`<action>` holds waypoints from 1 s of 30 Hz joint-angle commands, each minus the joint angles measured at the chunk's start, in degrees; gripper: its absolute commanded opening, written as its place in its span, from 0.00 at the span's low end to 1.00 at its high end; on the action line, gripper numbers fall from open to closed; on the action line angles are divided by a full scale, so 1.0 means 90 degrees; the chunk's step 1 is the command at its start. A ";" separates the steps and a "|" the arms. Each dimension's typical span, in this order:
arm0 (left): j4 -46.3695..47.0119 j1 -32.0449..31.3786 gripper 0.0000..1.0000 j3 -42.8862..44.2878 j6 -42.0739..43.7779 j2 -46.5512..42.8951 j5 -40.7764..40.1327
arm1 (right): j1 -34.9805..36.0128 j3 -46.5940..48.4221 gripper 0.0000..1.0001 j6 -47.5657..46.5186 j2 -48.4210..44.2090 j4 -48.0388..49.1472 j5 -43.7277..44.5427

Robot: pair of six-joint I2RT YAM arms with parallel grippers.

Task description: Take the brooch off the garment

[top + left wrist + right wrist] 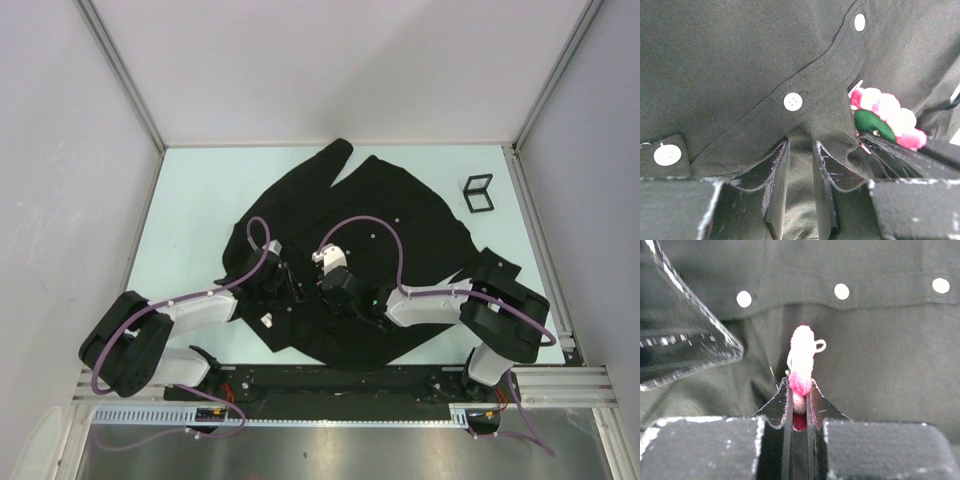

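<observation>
Fuzzy pink flower brooch (801,360), just beside the row of white buttons (841,291), is clamped in the right gripper (800,389); black cloth shirt (730,65) beside that row is between the open fingers of the left gripper (800,152). Cloth to be held taut, pin eased out slowly

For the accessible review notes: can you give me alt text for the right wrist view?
The right gripper is shut on the pink-and-white brooch, seen edge-on, against the black garment. Three white buttons run in a row above it, and a dark wedge-shaped part enters at the upper left.
</observation>
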 commanded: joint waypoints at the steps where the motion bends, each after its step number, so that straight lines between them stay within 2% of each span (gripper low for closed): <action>1: -0.0122 0.0176 0.31 -0.0220 -0.0023 0.0061 -0.0400 | 0.0287 0.0274 0.00 -0.0437 -0.0202 -0.1073 0.1485; 6: -0.0122 0.0215 0.30 -0.0289 0.0103 -0.0027 -0.0351 | 0.0258 0.0274 0.00 -0.0486 -0.0572 -0.1397 0.1712; 10: -0.0434 0.0215 0.31 -0.0260 0.0298 -0.0398 -0.0176 | -0.0093 0.0274 0.00 -0.0418 -0.1060 -0.1232 0.0903; 13: -0.0649 0.0215 0.34 -0.0114 0.0552 -0.0915 0.0020 | -0.0657 0.0254 0.01 -0.0369 -0.1364 -0.0803 -0.0511; 14: -0.0698 0.0215 0.40 -0.0055 0.0630 -0.1196 0.0078 | -0.0815 0.0216 0.01 -0.0349 -0.1442 -0.0685 -0.1376; 16: -0.0844 0.0215 0.46 0.0120 0.0844 -0.1559 0.0312 | -0.1292 0.0196 0.02 -0.0320 -0.1423 -0.0354 -0.2356; 17: -0.0903 0.0215 0.55 0.0199 0.0933 -0.1899 0.0400 | -0.1440 0.0196 0.02 -0.0310 -0.1307 -0.0236 -0.3492; 20: -0.0943 0.0215 0.69 0.0453 0.1216 -0.2331 0.0839 | -0.1842 0.0157 0.03 -0.0252 -0.1198 0.0155 -0.5332; 21: -0.0885 0.0215 0.71 0.0482 0.1275 -0.2554 0.1005 | -0.1862 0.0128 0.03 -0.0242 -0.1150 0.0233 -0.5678; 24: -0.0232 0.0225 0.71 0.0376 0.1266 -0.2916 0.1786 | -0.1920 -0.0038 0.02 -0.0291 -0.1110 0.0555 -0.6685; 26: 0.0501 0.0225 0.64 0.0132 0.1061 -0.3015 0.2244 | -0.1950 -0.0116 0.02 -0.0126 -0.1120 0.0868 -0.7202; 30: 0.0883 0.0235 0.57 -0.0171 0.0778 -0.3366 0.2345 | -0.2028 -0.0458 0.02 0.0100 -0.1393 0.1376 -0.7527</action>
